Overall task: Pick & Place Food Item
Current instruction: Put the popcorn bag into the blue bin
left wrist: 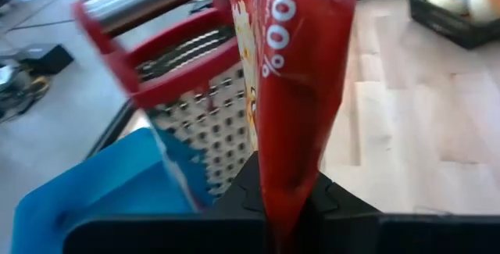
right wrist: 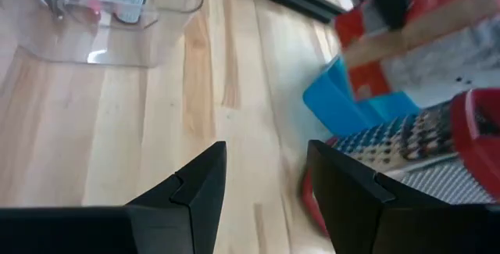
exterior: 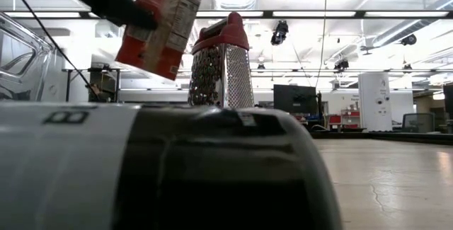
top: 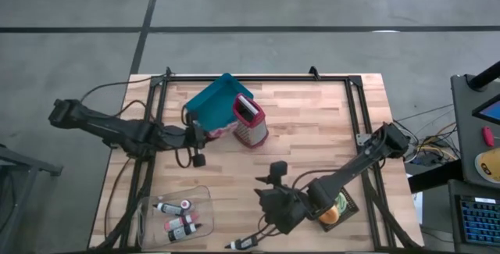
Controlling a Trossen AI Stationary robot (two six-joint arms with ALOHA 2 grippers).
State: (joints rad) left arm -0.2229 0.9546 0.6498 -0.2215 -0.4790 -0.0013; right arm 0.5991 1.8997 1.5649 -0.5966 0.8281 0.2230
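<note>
Two arms work over a pale, wood-plank table (top: 312, 129) edged by a black metal frame, standing on a grey concrete floor crossed by dark lines. The left gripper (top: 197, 135) is clenched on a red food packet (left wrist: 301, 74), which hangs lifted off the wood, just beside a box grater (top: 250, 121) with a red handle and near the teal bin (top: 211, 101) toward the far edge of the table. In the low view the packet (exterior: 159, 25) hangs tilted in the air to the left of the upright grater (exterior: 221, 64).

The right gripper (right wrist: 262, 180) hovers above bare planks near the front of the table with its fingers parted and nothing between them. A clear plastic container (top: 176, 211) holding small bottles sits at the front left corner. A dark tray (top: 340, 207) with something round and orange on it lies under the right arm near the front right.

Beyond the table, the low view shows a large room with ceiling strip lights, white columns and desks with monitors. A blurred grey and black object fills the foreground of that view.
</note>
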